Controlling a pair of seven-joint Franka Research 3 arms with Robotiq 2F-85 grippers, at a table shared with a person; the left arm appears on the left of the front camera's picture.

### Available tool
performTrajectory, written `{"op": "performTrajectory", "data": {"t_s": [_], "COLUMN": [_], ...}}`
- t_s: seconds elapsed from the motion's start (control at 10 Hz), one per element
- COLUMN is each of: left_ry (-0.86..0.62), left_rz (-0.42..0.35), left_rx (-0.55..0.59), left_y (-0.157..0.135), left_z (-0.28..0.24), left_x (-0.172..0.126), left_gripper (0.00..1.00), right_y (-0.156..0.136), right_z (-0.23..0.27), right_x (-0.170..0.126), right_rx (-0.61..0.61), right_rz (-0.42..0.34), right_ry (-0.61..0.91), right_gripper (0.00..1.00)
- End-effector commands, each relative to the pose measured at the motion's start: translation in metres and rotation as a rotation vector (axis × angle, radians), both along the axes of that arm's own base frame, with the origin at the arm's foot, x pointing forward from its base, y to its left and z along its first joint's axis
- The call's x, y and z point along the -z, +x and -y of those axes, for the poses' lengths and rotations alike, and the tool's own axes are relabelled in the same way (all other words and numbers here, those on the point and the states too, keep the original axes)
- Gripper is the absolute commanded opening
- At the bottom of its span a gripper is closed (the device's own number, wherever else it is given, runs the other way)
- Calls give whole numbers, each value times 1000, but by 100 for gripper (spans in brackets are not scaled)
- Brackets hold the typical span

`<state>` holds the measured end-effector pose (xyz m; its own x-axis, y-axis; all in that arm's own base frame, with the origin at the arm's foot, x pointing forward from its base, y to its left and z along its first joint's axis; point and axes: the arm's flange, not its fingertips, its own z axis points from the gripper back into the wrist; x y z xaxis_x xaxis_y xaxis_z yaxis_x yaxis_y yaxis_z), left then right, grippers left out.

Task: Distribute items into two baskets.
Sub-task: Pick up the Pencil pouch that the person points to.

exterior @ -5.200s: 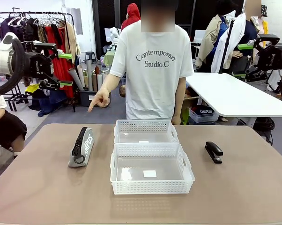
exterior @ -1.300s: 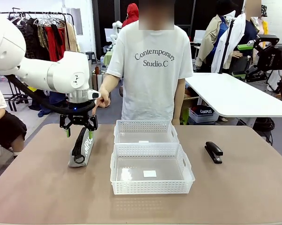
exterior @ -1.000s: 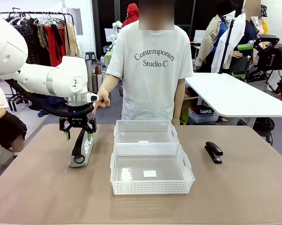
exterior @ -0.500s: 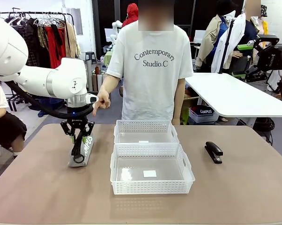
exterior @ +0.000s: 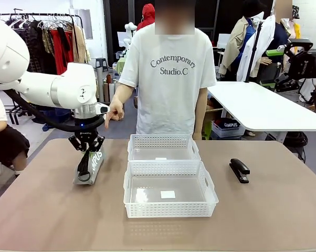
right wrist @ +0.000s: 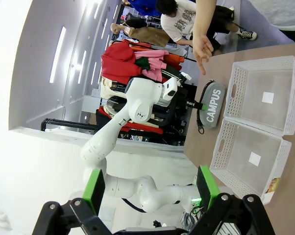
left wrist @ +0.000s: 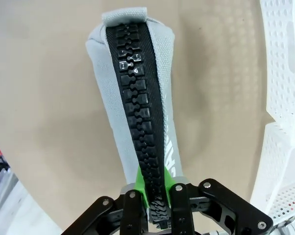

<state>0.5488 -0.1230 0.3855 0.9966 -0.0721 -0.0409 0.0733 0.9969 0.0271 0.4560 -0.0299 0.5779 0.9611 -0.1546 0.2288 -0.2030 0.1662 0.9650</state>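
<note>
- Two baskets touch mid-table (exterior: 263, 210): far basket (exterior: 163, 140), near basket (exterior: 170, 209).
- One pouch (exterior: 91, 167) sits left of them, zipper up.
- One stapler (exterior: 239, 170) lies right of them.
- Two grippers: left gripper (exterior: 88, 150) pinches the pouch's zipper; right gripper (right wrist: 150, 188) gapes wide, holding nothing.
</note>
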Motion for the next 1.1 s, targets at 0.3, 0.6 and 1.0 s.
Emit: {"op": "performTrajectory", "data": {"t_s": [0.3, 0.6, 1.0], "left_ry": [-36, -65, -38], "left_rz": [0, 89, 160], "left_rx": [-54, -64, -11], "left_y": [-21, -33, -44], "left_z": [-24, -39, -44], "left_x": [-67, -145, -244], "left_gripper": [0, 0, 0], "right_y": [-1, -1, -1], "right_z": [-1, -1, -1], "right_x": [-1, -1, -1], "right_rx": [-1, -1, -1], "right_rz": [0, 0, 0], "right_ry": [-3, -3, -3], "right_gripper": [100, 100, 100]}}
